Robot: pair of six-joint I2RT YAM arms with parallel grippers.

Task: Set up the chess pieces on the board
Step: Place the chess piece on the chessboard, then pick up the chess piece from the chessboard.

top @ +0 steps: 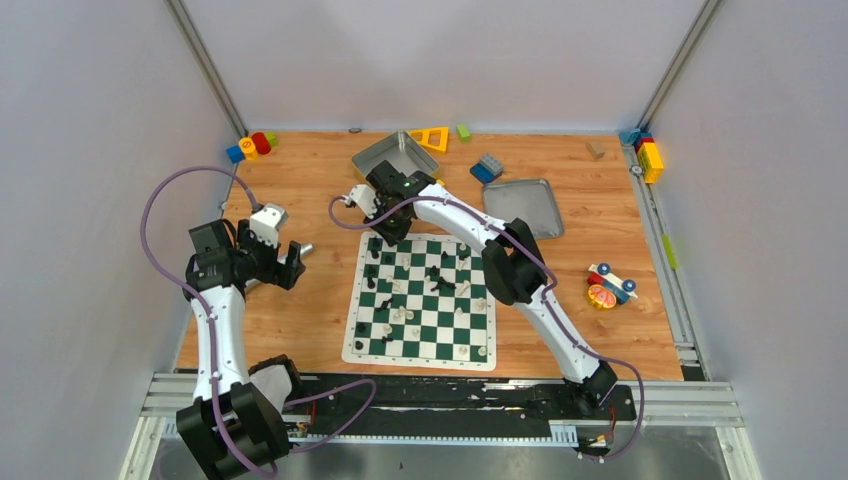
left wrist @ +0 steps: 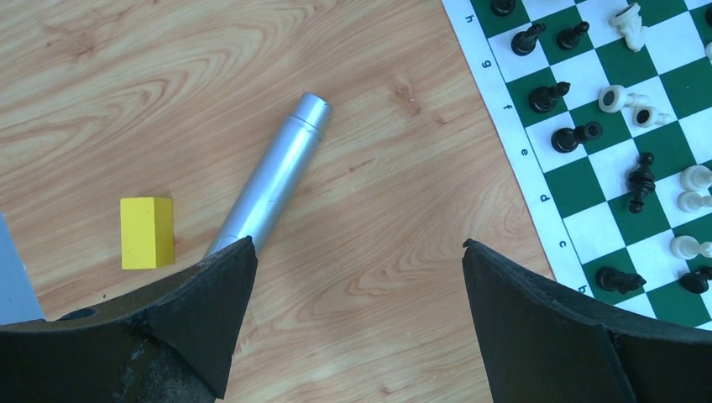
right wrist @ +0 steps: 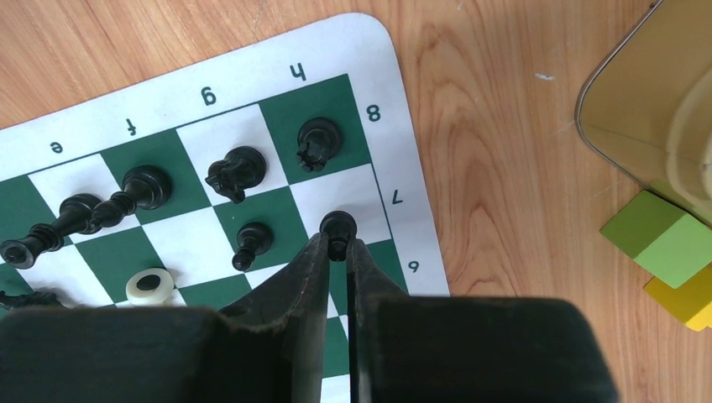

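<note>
At the far left corner of the flat green-and-white checked chess mat [top: 415, 359], the right gripper [right wrist: 337, 243] has its two black fingers pressed almost together, pinching a small black plastic pawn [right wrist: 338, 225] over the white square beside the printed 7. Only the right wrist view shows this pinch; from above, the gripper's body [top: 388, 232] covers it. The same close view shows a black rook [right wrist: 319, 141] upright on the green corner square marked h and 8, a black knight [right wrist: 237, 172] on the next square, and a second black pawn [right wrist: 250, 243] in front of the knight.

The overhead view alone shows the black and cream plastic chessmen [top: 437, 275] scattered over the whole mat, several lying on their sides.

The left gripper [left wrist: 359, 243] hangs with its fingers spread wide and holding nothing, above bare wood just left of the mat. Its wrist camera shows a silver metal tube [left wrist: 273, 172] lying slantwise and a yellow rectangular block [left wrist: 147, 232] near it, apart from the tube.
</note>
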